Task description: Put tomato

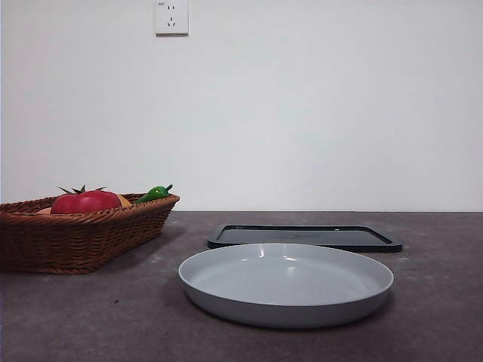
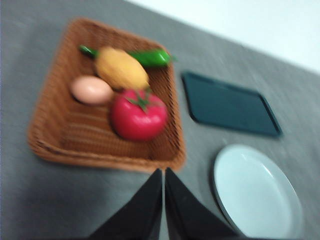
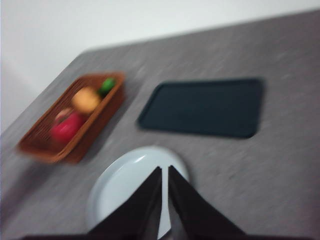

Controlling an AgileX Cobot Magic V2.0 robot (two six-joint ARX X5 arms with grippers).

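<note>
Inside the basket (image 2: pixel 60 135), the tomato (image 2: pixel 138 114) sits calyx up.

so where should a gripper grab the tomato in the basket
Probably from above, jaws across the round red sides of the tomato, below the calyx. The basket wall blocks a level approach, and the yellow fruit and egg crowd one side.

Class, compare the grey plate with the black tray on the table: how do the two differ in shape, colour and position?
The grey plate is round; the black tray is rectangular with rounded corners. The plate is pale and its rim stands higher; the tray is dark and lies lower. In the front view the plate sits nearer the camera, the tray behind it. Both are empty.
</note>
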